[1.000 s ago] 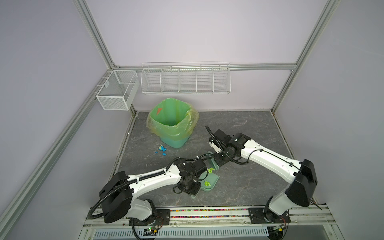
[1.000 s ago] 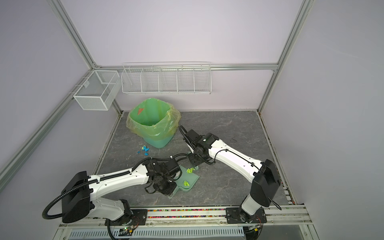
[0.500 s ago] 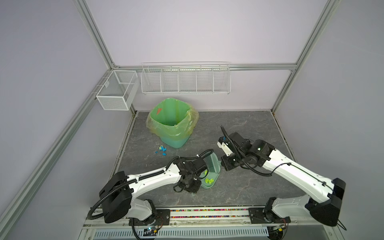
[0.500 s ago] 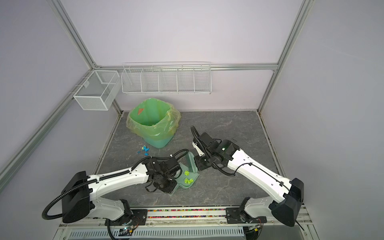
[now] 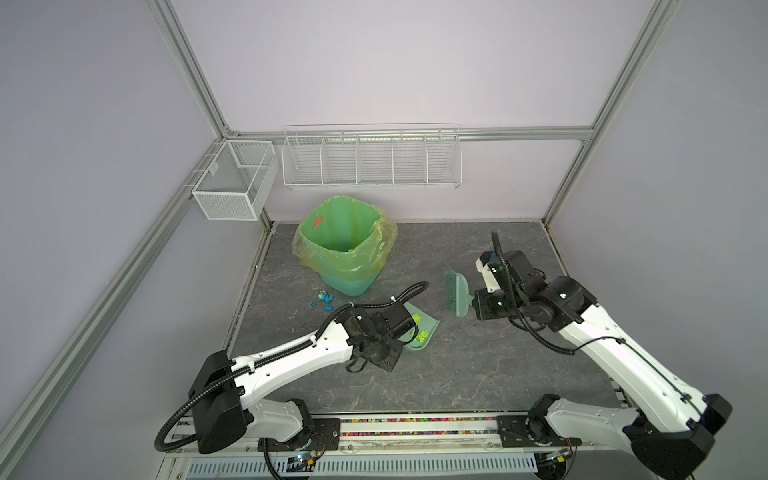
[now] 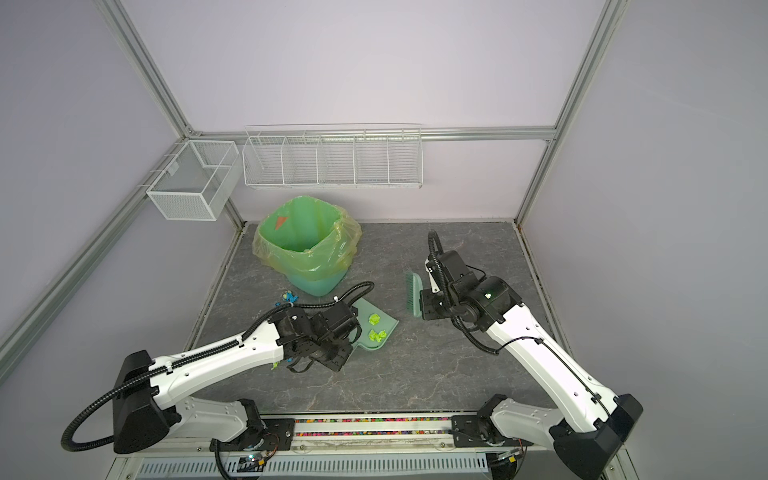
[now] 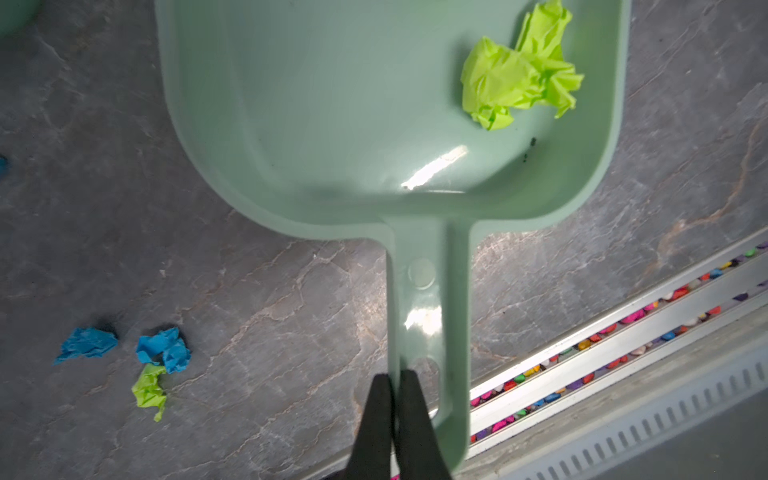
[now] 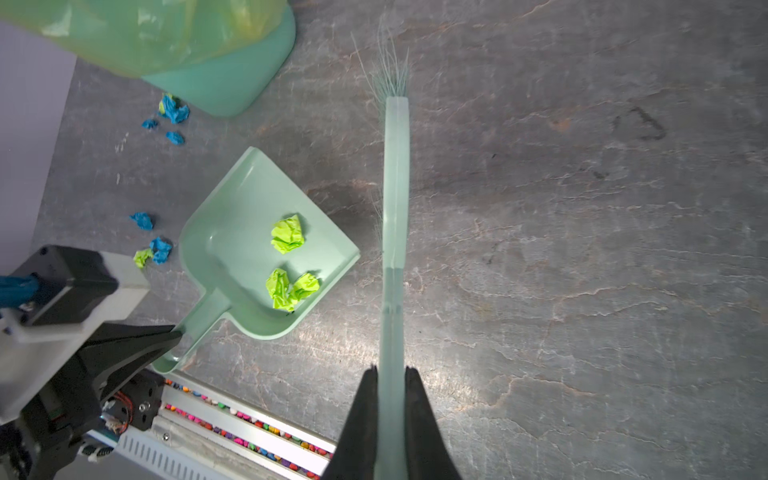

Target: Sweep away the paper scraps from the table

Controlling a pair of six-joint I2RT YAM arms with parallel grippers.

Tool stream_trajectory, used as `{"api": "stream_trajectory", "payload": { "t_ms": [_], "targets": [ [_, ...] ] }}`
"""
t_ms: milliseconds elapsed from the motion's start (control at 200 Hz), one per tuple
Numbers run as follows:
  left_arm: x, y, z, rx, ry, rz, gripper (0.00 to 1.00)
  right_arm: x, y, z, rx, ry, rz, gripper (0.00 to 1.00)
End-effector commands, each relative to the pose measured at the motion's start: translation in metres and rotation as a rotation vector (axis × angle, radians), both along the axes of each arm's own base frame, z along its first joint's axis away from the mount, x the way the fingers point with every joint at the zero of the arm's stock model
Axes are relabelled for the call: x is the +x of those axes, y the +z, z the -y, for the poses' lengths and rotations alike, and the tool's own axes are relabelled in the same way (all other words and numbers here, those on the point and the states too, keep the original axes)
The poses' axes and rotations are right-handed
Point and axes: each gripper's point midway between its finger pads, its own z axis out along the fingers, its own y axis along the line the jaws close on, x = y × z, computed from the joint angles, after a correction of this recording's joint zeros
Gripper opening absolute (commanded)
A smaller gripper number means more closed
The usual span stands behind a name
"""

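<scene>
My left gripper [image 7: 395, 376] is shut on the handle of the pale green dustpan [image 5: 428, 328] [image 7: 332, 124]. The pan holds lime-green paper scraps [image 6: 377, 335] [image 8: 286, 233] [image 7: 519, 70]. My right gripper [image 8: 391, 370] is shut on the handle of the pale green brush [image 5: 456, 293] [image 8: 395, 187], which hangs to the right of the pan, apart from it. Blue paper scraps [image 5: 324, 297] [image 8: 172, 109] lie on the table [image 5: 457, 365] beside the bin. More blue scraps and a lime one [image 7: 162, 353] [image 8: 151, 249] lie left of the pan, mostly hidden under my left arm in both top views.
A green bin with a yellow-green liner [image 5: 347, 249] [image 6: 309, 245] stands open at the back left of the table. Two white wire baskets [image 5: 370, 160] [image 5: 235, 178] hang on the walls above it. The aluminium rail [image 5: 415, 426] runs along the front edge.
My right arm has swung the brush to the right, away from the dustpan mouth where it was a second ago. The left gripper and the dustpan have moved toward the back of the table.
</scene>
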Motion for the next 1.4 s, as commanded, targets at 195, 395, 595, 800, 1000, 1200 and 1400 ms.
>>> {"api": "stream_trajectory", "payload": {
  "t_ms": [195,395,595,800,1000,1200,1400],
  "targets": [
    [0.043,0.073,-0.017,0.043,0.06,0.277,0.0,-0.009,-0.004,0.019,0.045,-0.069,-0.004,0.07],
    [0.071,0.136,-0.031,0.025,0.089,0.505,0.0,-0.007,-0.004,0.014,0.068,-0.065,-0.008,0.07],
    [0.095,0.176,-0.054,0.041,0.16,0.631,0.0,-0.01,-0.012,0.008,0.104,-0.057,-0.029,0.07],
    [0.116,0.221,-0.08,0.154,0.215,0.834,0.0,-0.008,-0.011,0.004,0.106,-0.046,-0.035,0.07],
    [0.142,0.254,-0.115,0.417,0.336,1.032,0.0,-0.005,-0.016,-0.003,0.13,-0.03,-0.034,0.07],
    [0.167,0.261,-0.129,0.834,0.333,1.072,0.0,-0.005,-0.015,-0.001,0.114,-0.011,-0.017,0.07],
    [0.185,0.245,-0.154,1.145,0.307,0.964,0.0,-0.01,-0.009,-0.004,0.153,0.02,0.008,0.07]
  ]
}}
